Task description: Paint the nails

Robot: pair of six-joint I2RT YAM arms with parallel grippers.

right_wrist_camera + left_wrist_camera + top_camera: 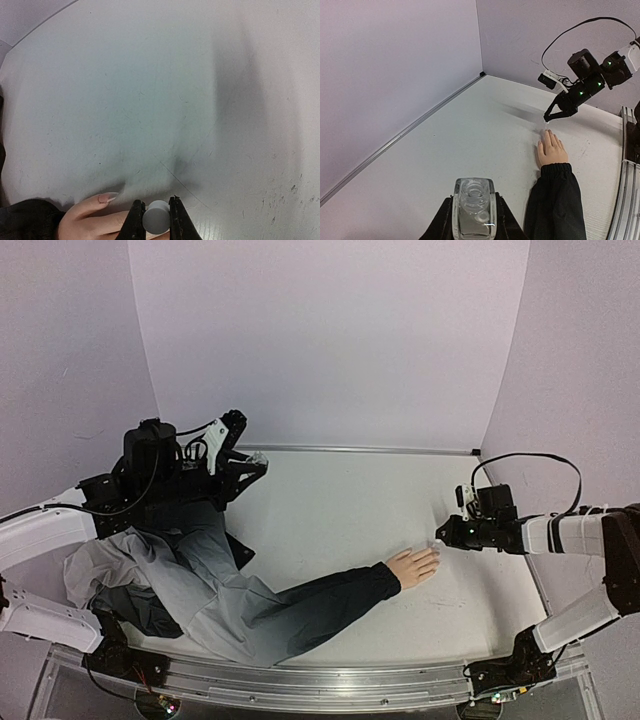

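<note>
The pale peach mannequin hand (412, 567) lies flat on the white table at the end of a dark sleeve (330, 600), fingers pointing right. My right gripper (440, 538) hovers at its fingertips, shut on a small grey-white round cap (156, 219). In the right wrist view one pinkish nail (106, 198) shows left of the jaws; the other nails are hidden. My left gripper (252, 466) is raised at the back left, shut on a small clear bottle (473, 207). The hand (551, 149) and right gripper (547, 119) also show in the left wrist view.
A heap of grey and dark clothing (150, 570) covers the table's left side, under the left arm. A metal rail (300, 680) runs along the near edge. Purple walls close in the back and both sides.
</note>
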